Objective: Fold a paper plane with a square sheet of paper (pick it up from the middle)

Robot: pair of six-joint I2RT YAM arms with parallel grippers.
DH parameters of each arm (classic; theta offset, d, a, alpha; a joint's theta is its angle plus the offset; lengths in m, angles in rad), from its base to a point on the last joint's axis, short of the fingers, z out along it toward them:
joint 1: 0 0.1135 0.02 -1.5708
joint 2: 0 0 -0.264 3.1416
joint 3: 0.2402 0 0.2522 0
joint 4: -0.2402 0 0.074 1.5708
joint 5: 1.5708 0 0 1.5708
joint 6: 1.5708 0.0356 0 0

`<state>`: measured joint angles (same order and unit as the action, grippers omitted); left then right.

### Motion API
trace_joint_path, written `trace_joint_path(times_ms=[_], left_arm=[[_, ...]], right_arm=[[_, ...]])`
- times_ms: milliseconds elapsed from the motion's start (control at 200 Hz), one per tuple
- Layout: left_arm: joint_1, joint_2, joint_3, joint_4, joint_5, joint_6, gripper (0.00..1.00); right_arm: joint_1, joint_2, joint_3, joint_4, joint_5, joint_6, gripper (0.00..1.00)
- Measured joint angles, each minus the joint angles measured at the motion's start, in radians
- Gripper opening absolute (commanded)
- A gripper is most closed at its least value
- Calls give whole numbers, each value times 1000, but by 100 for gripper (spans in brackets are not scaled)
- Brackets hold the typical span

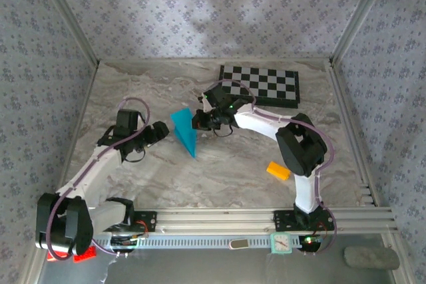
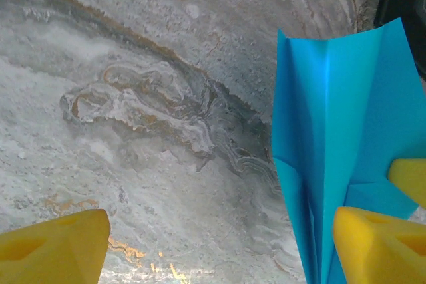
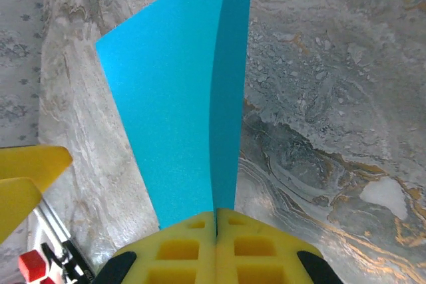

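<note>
While the left arm [image 1: 90,167] stretches from its base at the near left corner toward the middle of the table [image 1: 219,184], the left gripper [image 1: 160,132] stands just left of the paper plane [image 1: 185,132], with its jaws released and spread wide. From the left wrist, one yellow jaw is at the bottom left over bare marble. The other is at the bottom right, in front of the lower part of the cyan-blue paper, and nothing is pinched between them.

The paper plane is in the middle of the table, between the two grippers. It is a narrow folded dart with a centre crease, its wide end toward the far side and its point toward the near edge. Whether the point touches the table I cannot tell.

Just right of it, the right gripper [image 1: 198,122] grasps the plane from its right side. In the right wrist view the yellow jaws are clenched flat together, and the blue paper comes out from between them, with a fold line running up from their seam.

Behind the right arm [image 1: 259,121], a black and white chessboard [image 1: 261,84] lies flat near the far wall. A small yellow-orange block [image 1: 278,171] lies further right and nearer, well apart from the paper.
</note>
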<state>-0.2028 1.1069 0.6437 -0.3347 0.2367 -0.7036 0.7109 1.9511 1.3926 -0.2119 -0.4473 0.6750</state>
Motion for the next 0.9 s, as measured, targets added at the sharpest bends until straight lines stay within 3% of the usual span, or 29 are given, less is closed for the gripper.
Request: trace_joint_path(times_ms=[280,900], left_arm=[[0,90,-97,161,104,-134,76],[-77,380,11,327,270,-148,35]], right_arm=[[-35,36,-116,166,-82,49,10],[-57,65,-185,267,-108,101,10]])
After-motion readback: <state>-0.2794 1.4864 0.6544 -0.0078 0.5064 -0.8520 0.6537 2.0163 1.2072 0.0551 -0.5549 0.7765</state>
